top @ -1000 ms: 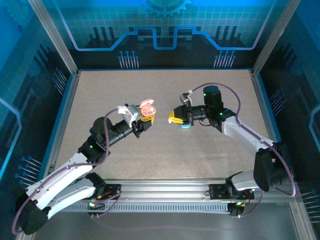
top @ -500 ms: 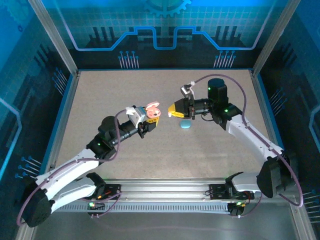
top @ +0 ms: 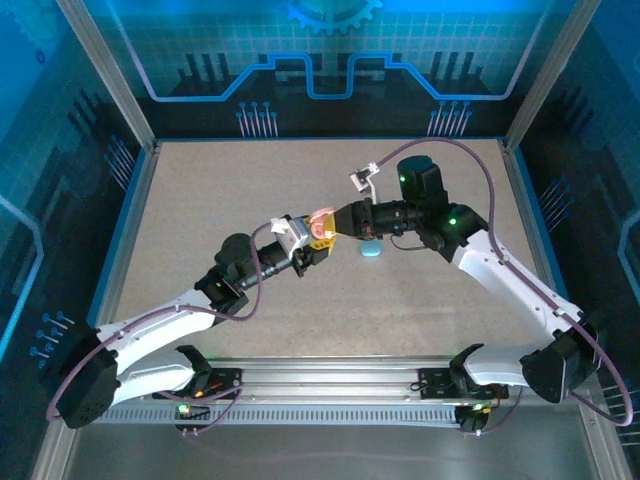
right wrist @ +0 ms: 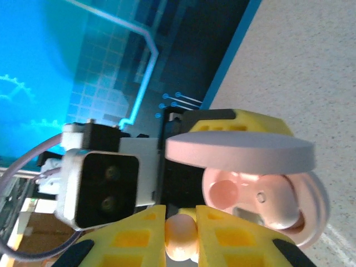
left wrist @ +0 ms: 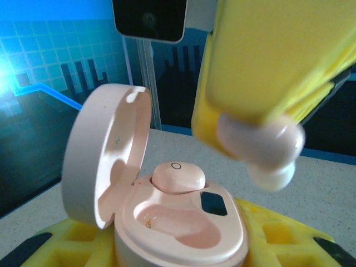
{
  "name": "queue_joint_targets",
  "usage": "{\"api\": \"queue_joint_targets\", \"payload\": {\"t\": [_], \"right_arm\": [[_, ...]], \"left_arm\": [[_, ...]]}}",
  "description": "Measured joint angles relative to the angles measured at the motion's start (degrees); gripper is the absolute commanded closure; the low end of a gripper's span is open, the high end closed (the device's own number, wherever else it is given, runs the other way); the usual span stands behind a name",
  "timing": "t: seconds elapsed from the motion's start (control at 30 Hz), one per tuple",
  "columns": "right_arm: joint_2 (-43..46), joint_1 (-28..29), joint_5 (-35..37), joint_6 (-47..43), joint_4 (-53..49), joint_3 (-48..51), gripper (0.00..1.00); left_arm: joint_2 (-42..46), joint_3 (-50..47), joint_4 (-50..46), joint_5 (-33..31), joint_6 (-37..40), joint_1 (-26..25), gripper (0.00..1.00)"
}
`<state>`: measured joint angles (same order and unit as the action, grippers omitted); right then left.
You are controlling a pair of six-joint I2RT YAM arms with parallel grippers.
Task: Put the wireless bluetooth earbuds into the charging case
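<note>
1. Top: mid-table, the left gripper (top: 312,250) is clamping the open case (top: 320,230). The right gripper (top: 338,226) is hovering just right of it, its load too small to tell.
2. Left wrist: the earbud (left wrist: 261,147) is hanging above-right of the empty socket (left wrist: 167,219). A second earbud (left wrist: 178,177) is sitting seated.
3. Right wrist: the right fingers (right wrist: 133,239) are pinching the earbud. The lowering should be going slowly, centred on the socket.
</note>
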<state>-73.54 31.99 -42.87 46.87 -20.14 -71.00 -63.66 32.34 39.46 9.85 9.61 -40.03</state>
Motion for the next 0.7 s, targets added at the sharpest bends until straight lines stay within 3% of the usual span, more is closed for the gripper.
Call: {"api": "queue_joint_targets", "payload": {"t": [0.7], "right_arm": [[-1.05,4.09,12.90,-2.19,-3.45,-2.51,0.82]], "left_arm": [[-1.62,0.00,1.22,-0.48,-0.02,-1.03,0.67]]}}
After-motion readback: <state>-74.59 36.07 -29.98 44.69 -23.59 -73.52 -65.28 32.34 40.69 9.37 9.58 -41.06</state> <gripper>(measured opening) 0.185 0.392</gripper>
